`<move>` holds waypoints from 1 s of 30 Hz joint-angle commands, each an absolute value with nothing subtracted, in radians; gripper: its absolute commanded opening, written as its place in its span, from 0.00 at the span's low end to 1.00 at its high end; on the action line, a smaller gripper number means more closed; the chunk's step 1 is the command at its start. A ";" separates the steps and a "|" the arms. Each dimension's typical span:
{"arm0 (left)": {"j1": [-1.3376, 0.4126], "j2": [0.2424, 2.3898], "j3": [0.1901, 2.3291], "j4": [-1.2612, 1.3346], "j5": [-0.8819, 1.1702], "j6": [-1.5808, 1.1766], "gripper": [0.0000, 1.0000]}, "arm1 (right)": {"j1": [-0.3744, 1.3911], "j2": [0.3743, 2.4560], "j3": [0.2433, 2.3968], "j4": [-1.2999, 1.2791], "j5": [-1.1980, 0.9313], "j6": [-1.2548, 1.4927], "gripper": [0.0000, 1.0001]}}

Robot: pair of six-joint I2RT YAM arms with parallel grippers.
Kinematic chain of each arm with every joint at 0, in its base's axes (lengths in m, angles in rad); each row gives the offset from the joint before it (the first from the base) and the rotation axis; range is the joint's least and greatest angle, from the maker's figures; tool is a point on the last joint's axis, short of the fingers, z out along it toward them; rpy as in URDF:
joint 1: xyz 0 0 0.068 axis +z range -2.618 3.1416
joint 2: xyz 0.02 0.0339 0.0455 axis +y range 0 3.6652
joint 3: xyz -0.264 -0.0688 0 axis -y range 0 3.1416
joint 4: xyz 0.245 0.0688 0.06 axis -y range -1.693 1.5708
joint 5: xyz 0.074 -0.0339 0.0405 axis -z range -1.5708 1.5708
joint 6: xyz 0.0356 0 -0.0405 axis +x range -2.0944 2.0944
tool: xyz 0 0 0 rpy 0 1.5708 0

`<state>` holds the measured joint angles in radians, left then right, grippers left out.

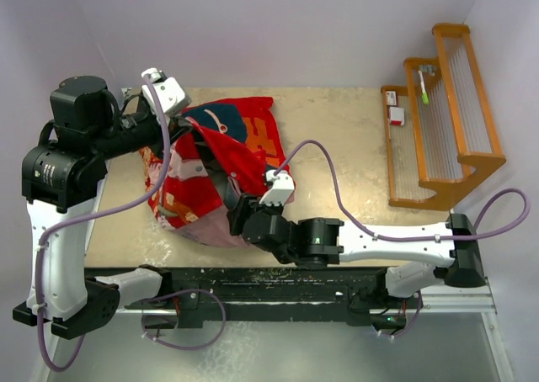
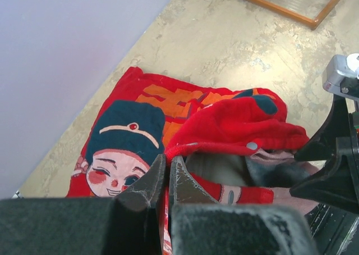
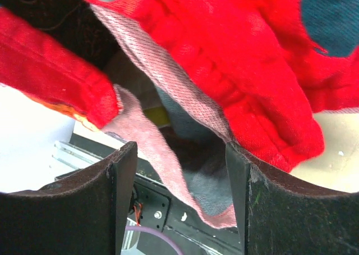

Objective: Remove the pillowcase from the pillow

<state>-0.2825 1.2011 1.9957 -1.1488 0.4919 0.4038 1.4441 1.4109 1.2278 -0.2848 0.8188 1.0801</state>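
One pillowcase (image 1: 227, 159) lies on one counter (image 1: 337, 129). Two arms meet at it, the left arm (image 1: 59, 172) and the right arm (image 1: 379, 239), carrying one left gripper (image 2: 166, 162) and one right gripper (image 3: 180, 148). Well right of the pillowcase stands one wooden rack (image 1: 438, 121), with three small items (image 1: 394, 108) on it.

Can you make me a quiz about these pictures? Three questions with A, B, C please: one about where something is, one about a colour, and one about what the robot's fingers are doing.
1. Where is the wooden rack?
A. At the table's right edge
B. Beside the left arm's base
C. Hanging on the wall

2. What colour is most of the pillowcase's outside?
A. Green
B. Red
C. White

3. How are the right gripper's fingers?
A. Squeezed shut
B. Hidden
C. Apart

Answers:
1 A: the top view shows it at the right edge.
2 B: red cloth fills both wrist views.
3 C: a wide gap shows between them, with cloth hanging in it.
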 commanded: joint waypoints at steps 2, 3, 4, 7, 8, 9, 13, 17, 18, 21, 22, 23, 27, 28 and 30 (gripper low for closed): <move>-0.276 1.184 2.045 -1.082 0.515 0.405 0.00 | 1.428 1.353 1.175 -0.261 0.828 1.107 0.68; -0.276 1.184 2.045 -1.083 0.515 0.405 0.00 | 1.426 1.353 1.174 -0.260 0.821 1.100 0.69; -0.276 1.184 2.046 -1.083 0.515 0.405 0.00 | 1.423 1.353 1.173 -0.256 0.814 1.096 0.69; -0.275 1.187 2.046 -1.083 0.513 0.404 0.00 | 1.407 1.358 1.164 -0.218 0.784 1.078 0.70; -0.275 1.188 2.047 -1.081 0.513 0.402 0.00 | 1.400 1.363 1.163 -0.205 0.775 1.075 0.70; -0.276 1.188 2.048 -1.080 0.515 0.399 0.00 | 1.393 1.372 1.163 -0.188 0.766 1.067 0.71; -0.276 1.194 2.054 -1.079 0.517 0.389 0.00 | 1.363 1.430 1.203 -0.091 0.738 1.009 0.70; -0.275 1.205 2.079 -1.093 0.523 0.378 0.00 | 1.332 1.529 1.353 -0.106 0.754 0.974 0.67; -0.276 1.207 2.088 -1.099 0.524 0.378 0.00 | 1.323 1.545 1.376 -0.115 0.763 0.970 0.66; -0.275 1.211 2.110 -1.116 0.525 0.385 0.00 | 1.299 1.553 1.398 -0.119 0.784 0.983 0.62; -0.275 1.210 2.113 -1.121 0.523 0.389 0.00 | 1.293 1.544 1.389 -0.108 0.784 0.984 0.60; -0.276 1.208 2.112 -1.126 0.522 0.394 0.00 | 1.287 1.528 1.379 -0.098 0.786 0.986 0.59; -0.275 1.193 2.090 -1.129 0.524 0.411 0.00 | 1.274 1.475 1.332 -0.074 0.804 0.991 0.58; -0.276 1.190 2.083 -1.126 0.525 0.413 0.00 | 1.272 1.464 1.321 -0.070 0.808 0.992 0.59; -0.275 1.184 2.071 -1.120 0.526 0.413 0.00 | 1.266 1.453 1.309 -0.059 0.808 0.995 0.58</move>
<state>-0.2817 1.2160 2.0640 -1.1995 0.4999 0.4038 1.2778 1.5154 1.3216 -0.1230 0.7506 1.0023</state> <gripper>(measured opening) 0.019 0.587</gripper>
